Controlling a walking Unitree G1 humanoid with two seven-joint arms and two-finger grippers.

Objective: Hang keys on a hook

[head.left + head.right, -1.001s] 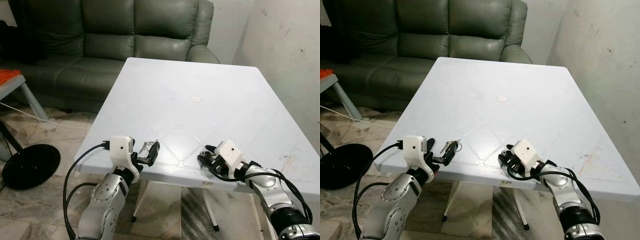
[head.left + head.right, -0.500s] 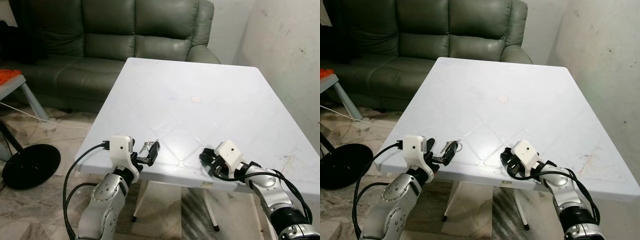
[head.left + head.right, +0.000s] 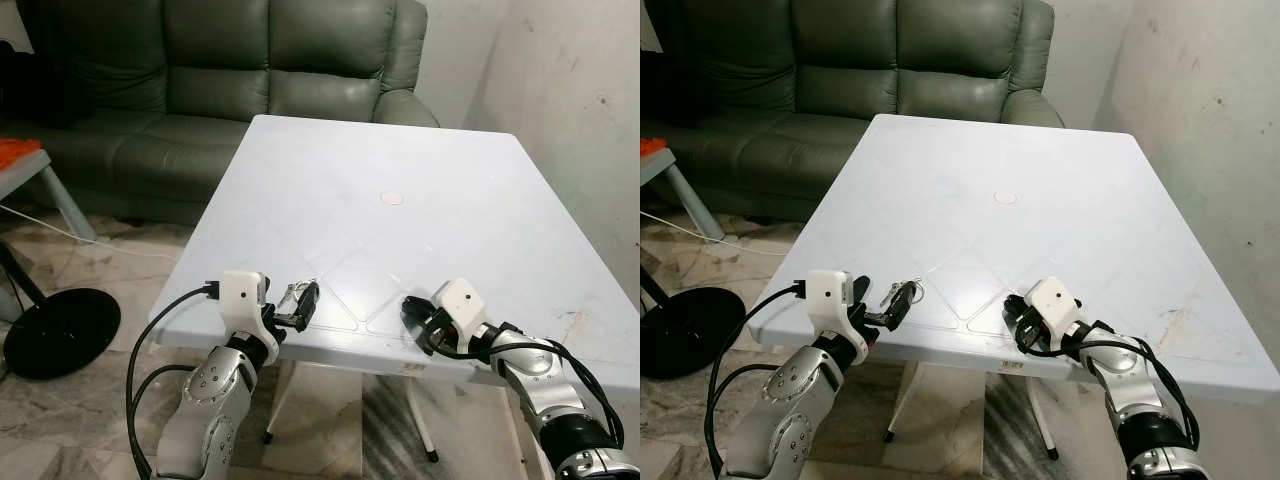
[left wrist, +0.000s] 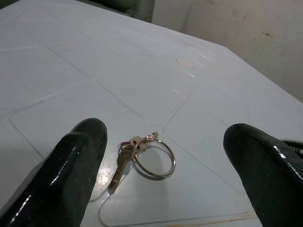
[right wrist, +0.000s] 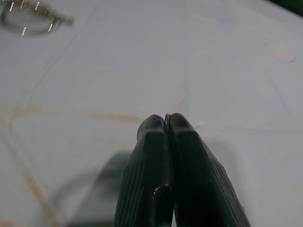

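Left gripper [image 4: 161, 156] hovers at the near edge of the white table [image 3: 400, 150], its two black fingers [image 4: 75, 161] spread wide with the keys [image 4: 142, 156] lying on the tabletop straight ahead of it, framed in the gap between them. The ring sits toward the far finger's side and the key blade angles back toward the other finger, so the bunch lies slantwise across the line of approach rather than along it. Nothing touches the keys yet; they rest just beyond the fingertips. Right gripper [image 5: 165, 127] sits lower along the same table edge, its fingers pressed together on something small and thin, and the keys lie well off to its side, glinting at the far corner of its wrist camera. That puts the left arm clearly nearer. Likely next: a short forward reach and a close across the ring. No hook can be seen.
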